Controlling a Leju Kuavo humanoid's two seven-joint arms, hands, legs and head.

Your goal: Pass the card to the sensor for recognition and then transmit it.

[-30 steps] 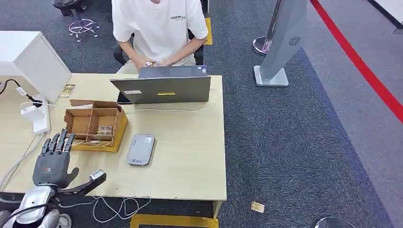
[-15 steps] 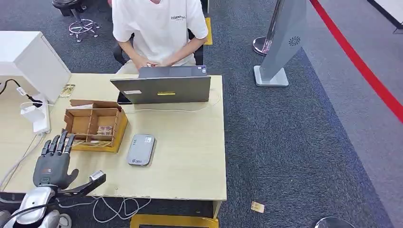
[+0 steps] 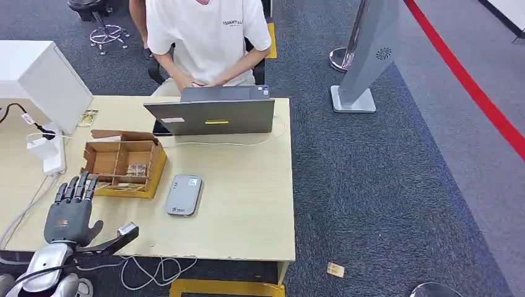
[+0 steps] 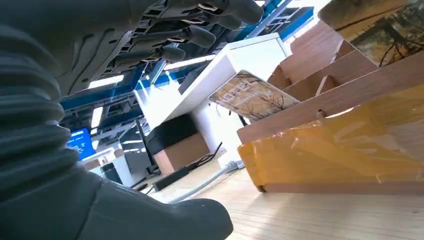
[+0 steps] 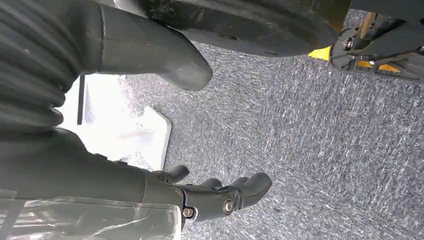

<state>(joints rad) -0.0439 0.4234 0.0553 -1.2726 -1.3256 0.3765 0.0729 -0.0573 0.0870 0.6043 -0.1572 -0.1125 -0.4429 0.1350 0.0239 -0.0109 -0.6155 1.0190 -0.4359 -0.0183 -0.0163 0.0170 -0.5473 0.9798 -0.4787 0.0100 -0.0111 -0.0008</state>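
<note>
Left hand [image 3: 68, 213] spread and empty over near-left table [image 3: 247, 204] edge, just before cardboard box [image 3: 124, 162] holding card [image 4: 252, 95], grey sensor [image 3: 183, 194] right of box, right hand [image 5: 220, 195] empty, fingers loosely apart.

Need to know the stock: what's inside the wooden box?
The wooden box holds patterned cards in its near and far right compartments; the far left one looks empty. How many cards are stacked cannot be told.

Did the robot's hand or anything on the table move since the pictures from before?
Hardly at all. The left hand crept a tiny bit forward toward the cardboard box and holds nothing, its fingers spread. The person at the laptop shifted slightly. The box, the cards in it and the grey sensor stayed where they were.
</note>
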